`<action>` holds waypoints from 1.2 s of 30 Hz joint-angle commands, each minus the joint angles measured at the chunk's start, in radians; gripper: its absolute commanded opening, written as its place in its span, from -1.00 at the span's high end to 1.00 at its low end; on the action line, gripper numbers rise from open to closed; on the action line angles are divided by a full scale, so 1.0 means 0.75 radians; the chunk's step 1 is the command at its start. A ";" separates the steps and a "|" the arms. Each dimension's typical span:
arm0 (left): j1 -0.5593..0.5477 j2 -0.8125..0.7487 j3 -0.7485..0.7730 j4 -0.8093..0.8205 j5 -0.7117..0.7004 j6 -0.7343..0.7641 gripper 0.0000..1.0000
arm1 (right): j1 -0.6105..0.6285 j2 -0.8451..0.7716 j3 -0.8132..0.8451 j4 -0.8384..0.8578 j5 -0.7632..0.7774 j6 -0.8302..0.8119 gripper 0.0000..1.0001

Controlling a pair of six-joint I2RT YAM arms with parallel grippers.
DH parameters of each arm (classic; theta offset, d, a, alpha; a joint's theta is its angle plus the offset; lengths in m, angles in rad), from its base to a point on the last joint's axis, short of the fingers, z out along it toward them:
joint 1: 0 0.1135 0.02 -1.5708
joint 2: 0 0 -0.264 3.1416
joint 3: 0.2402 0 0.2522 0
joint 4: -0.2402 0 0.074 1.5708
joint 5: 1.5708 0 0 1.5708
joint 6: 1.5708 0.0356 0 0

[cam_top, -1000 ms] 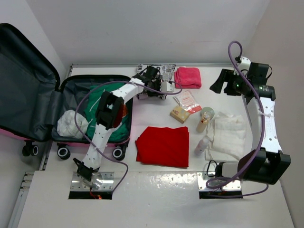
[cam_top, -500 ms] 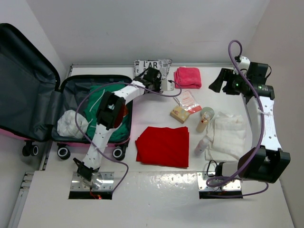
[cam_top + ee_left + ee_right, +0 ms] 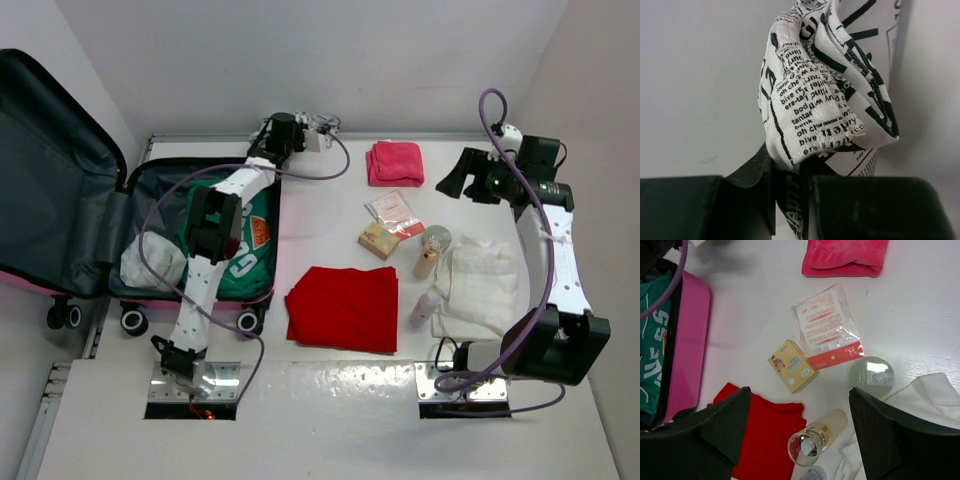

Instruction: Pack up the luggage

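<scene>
**White table, open luggage, a printed cloth held up**

The white table (image 3: 320, 210) sits between plain white walls. The left pincer (image 3: 790, 172) is clenched on a printed cloth (image 3: 825, 100) and holds it up by the back wall. The cloth is white with tiny black words, like a newspaper. Bits such as "bod" and "on che" can be read, but the big letters are cut off.

Near it, at the left end of the table, the luggage (image 3: 50, 190) lies open with its lid up. A green shirt (image 3: 245, 250) with white letters lies inside.

The step in hand looks like putting this cloth into the luggage. Next, the arm would need to swing left over the open half, go low, and let go.

The right pincer (image 3: 799, 402) hangs wide open above a yellow box (image 3: 792, 366) and a clear packet (image 3: 826, 325). Their writing is too small to read.
</scene>
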 commanded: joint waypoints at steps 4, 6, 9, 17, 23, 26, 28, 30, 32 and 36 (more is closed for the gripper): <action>0.168 -0.220 0.023 0.111 -0.102 0.072 1.00 | 0.019 0.008 0.013 0.084 -0.044 0.023 -0.56; 0.207 -0.324 -0.057 0.070 -0.075 0.051 1.00 | 0.021 0.014 0.003 0.099 -0.050 0.031 -0.56; 0.240 -0.494 -0.269 0.118 -0.055 0.051 1.00 | 0.031 0.018 -0.014 0.113 -0.057 0.035 -0.56; 0.298 -0.866 -0.578 0.035 0.070 -0.045 1.00 | 0.057 0.043 -0.026 0.148 -0.081 0.043 -0.56; 0.283 -1.175 -0.879 -0.241 0.299 -0.077 1.00 | 0.070 0.049 -0.032 0.164 -0.099 0.045 -0.56; 0.255 -1.286 -1.028 -0.372 0.354 -0.106 1.00 | 0.074 0.043 -0.040 0.164 -0.110 0.047 -0.56; 0.228 -1.313 -1.092 -0.431 0.328 -0.163 1.00 | 0.080 0.045 -0.042 0.164 -0.116 0.045 -0.56; 0.214 -1.356 -1.106 -0.511 0.342 -0.247 1.00 | 0.080 0.045 -0.040 0.152 -0.114 0.035 -0.56; 0.197 -1.382 -1.153 -0.595 0.354 -0.284 1.00 | 0.082 0.045 -0.036 0.144 -0.118 0.035 -0.56; 0.152 -1.456 -1.241 -0.697 0.307 -0.392 1.00 | 0.082 0.031 -0.047 0.142 -0.124 0.037 -0.56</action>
